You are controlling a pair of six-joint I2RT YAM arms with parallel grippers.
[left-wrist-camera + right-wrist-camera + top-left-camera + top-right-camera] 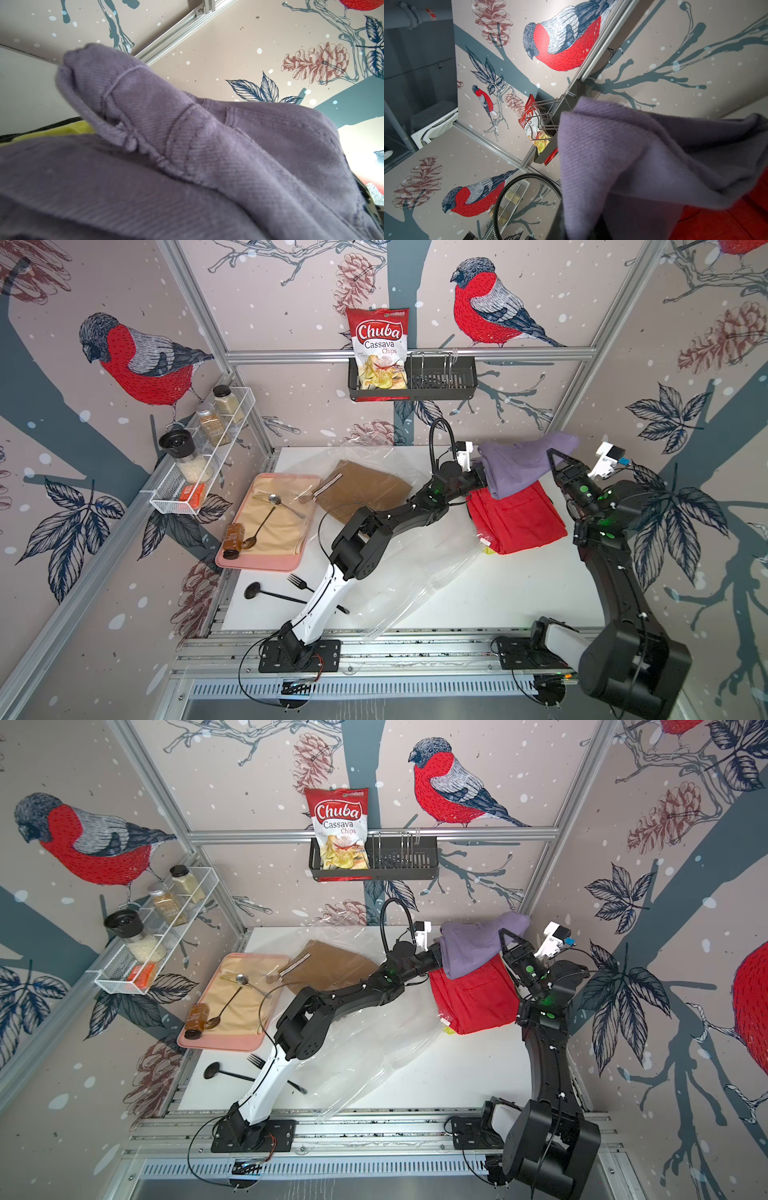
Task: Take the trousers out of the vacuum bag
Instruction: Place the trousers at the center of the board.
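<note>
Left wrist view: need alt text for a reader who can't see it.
Close up, purple trousers fill most of the frame, one stitched folded edge sticking up. A sliver of yellow-green trousers peeks out beside them; behind is pine-cone wallpaper, crossed by an aluminium rail.

I see bare table (519,593) open at the front right; the vacuum bag (399,572) sprawls over the centre; the left arm (395,518) lies slantwise above it; purple trousers (519,460) hang over the red trousers (519,518) at the back right; fork (297,580) and ladle (252,590) clutter the front left, near the pink tray (257,563).
</note>
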